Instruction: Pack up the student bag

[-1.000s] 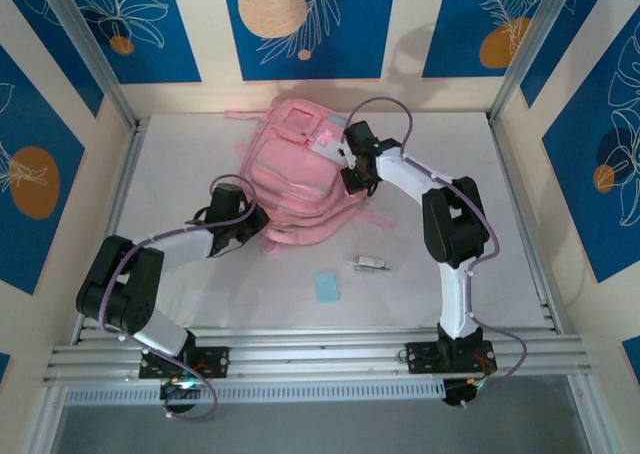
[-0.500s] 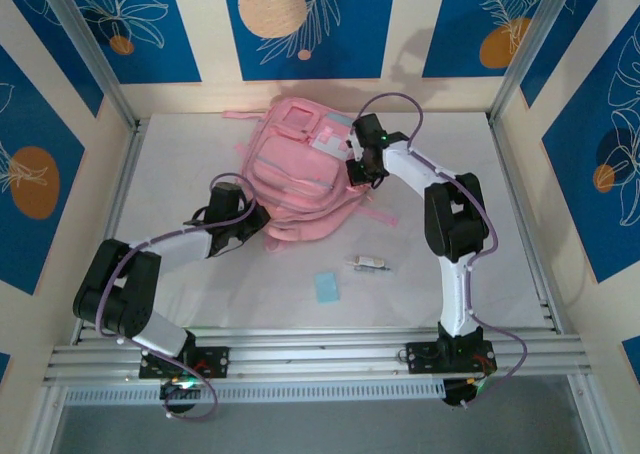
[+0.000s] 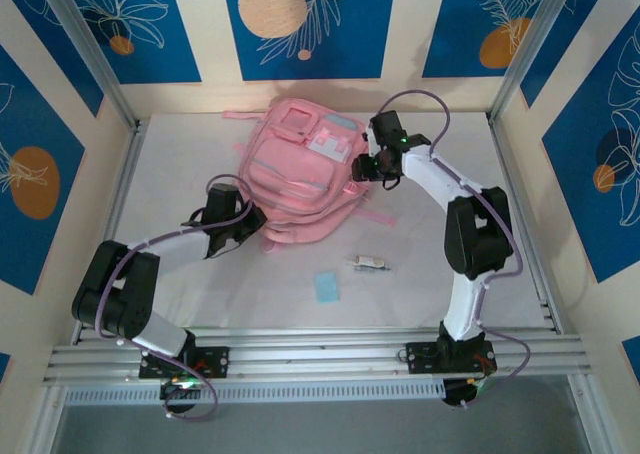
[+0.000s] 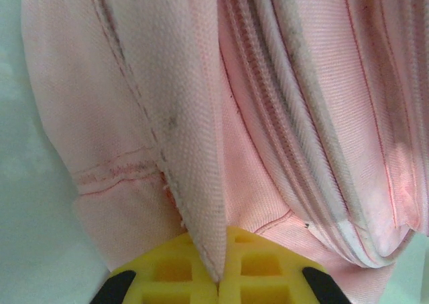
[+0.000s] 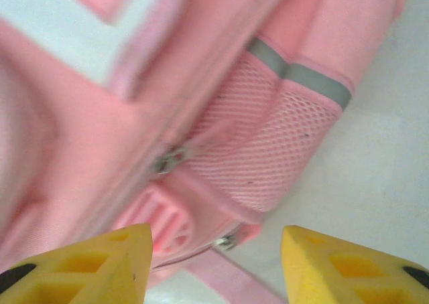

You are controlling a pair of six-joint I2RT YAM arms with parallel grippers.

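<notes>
The student bag (image 3: 300, 169), a soft pink backpack with pale patches, lies front up at the middle back of the table. My left gripper (image 3: 253, 226) is at its lower left corner. In the left wrist view, the gripper (image 4: 220, 282) is shut on a fold of the bag's pink fabric (image 4: 194, 150). My right gripper (image 3: 363, 167) hovers by the bag's right side. It (image 5: 216, 264) is open in the right wrist view, with nothing between its yellow fingers (image 5: 100, 264). Ahead of it are the mesh side pocket (image 5: 268, 143) and a zipper pull (image 5: 228, 242).
A small pale blue card (image 3: 326, 287) and a small white and grey item (image 3: 368, 264) lie on the white table in front of the bag. Pink straps (image 3: 375, 217) trail from the bag's right. Metal frame posts and patterned walls close in the table on three sides.
My right gripper has opened and drawn back to the right of the bag, its arm swinging outward. The left gripper keeps its hold on the bag's corner.
</notes>
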